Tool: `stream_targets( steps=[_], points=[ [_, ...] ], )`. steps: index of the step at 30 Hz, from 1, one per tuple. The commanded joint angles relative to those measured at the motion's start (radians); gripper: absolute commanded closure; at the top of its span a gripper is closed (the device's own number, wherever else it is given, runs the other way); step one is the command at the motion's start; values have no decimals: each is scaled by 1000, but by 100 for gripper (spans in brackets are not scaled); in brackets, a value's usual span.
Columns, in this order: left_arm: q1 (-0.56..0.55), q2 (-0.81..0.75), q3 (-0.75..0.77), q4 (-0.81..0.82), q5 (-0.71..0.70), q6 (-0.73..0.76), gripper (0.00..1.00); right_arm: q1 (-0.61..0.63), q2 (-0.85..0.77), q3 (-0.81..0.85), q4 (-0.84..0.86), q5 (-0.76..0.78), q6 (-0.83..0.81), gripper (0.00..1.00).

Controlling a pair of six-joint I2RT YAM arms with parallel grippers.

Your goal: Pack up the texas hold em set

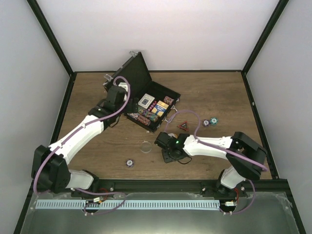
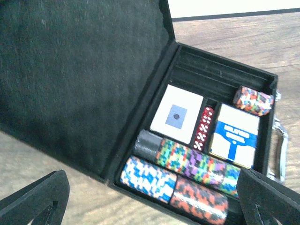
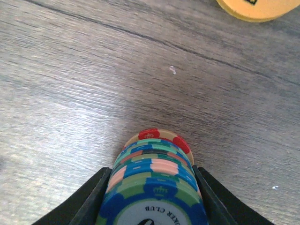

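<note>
Between the right gripper fingers we see a chip stack, jaws narrowed and pressed on both its sides, low over the wooden table. Orange button lies just beyond. Left gripper spread fully, holding nothing, hovers over the open briefcase at far left-centre, card decks and chip rows inside.

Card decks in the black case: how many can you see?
2. In the open case, the white deck lies on one side of the red dice and the blue-and-white deck on the other. More could hide underneath.
</note>
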State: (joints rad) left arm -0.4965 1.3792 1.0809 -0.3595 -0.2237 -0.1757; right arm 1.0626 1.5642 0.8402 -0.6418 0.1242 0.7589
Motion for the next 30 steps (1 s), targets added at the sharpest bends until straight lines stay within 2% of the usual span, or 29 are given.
stream_targets(
  steps=[1,7,10,15,21,30],
  points=[
    [-1,-106,-89,-17,98,-198,0,-10,-61,15,15,-9,-47,66],
    [-6,-242,-353,127,436,-430,3,-38,-127,22,45,-40,-118,66],
    [-16,-234,-416,186,591,-493,6,-48,-160,23,68,-56,-160,66],
    [-67,-135,-452,306,804,-541,8,-52,-198,17,117,-89,-206,67],
    [-135,14,-435,423,934,-558,13,-52,-240,-2,161,-119,-255,68],
    [-182,138,-407,515,1028,-581,21,-52,-255,-4,158,-138,-284,68]
  ],
)
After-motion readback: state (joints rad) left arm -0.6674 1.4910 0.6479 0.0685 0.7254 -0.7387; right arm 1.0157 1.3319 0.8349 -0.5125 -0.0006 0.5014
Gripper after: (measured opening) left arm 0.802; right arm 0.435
